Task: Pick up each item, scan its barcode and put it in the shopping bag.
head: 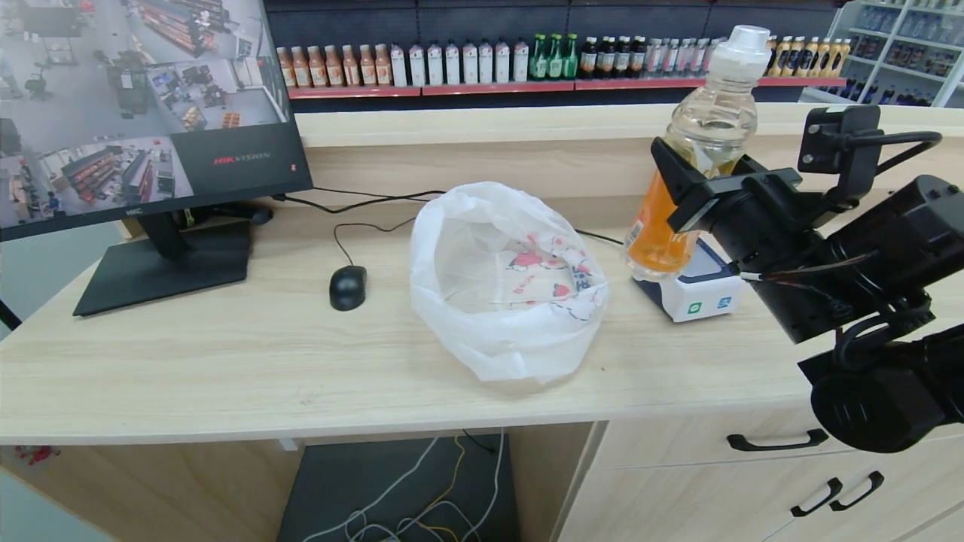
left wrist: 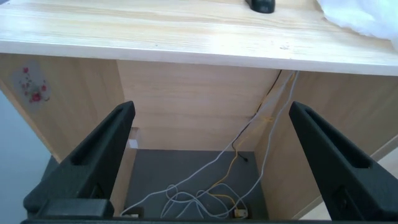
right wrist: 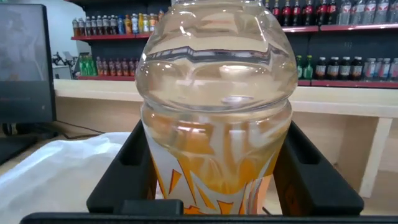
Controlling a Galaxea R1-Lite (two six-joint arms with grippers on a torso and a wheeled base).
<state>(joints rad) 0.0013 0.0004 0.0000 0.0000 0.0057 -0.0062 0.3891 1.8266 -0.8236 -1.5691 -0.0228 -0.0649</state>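
Right gripper (head: 664,184) clamps the bottle (head: 708,120) above the scanner (head: 700,301) near the counter's (head: 226,361) right edge. Scanning seems underway; the shopping bag (head: 512,346) awaits. Left gripper (left wrist: 211,112) gapes empty.

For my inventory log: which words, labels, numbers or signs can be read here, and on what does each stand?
Monitor: red brand mark on its frame, not quoted.
Bottle: label print too small to read.
Shopping bag: red print, crumpled, unreadable.
Scanner: two small square icons, no legible words.

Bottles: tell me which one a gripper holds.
The white-capped orange drink bottle, clamped in the right gripper near the scanner; the other bottles stand on the back shelf.
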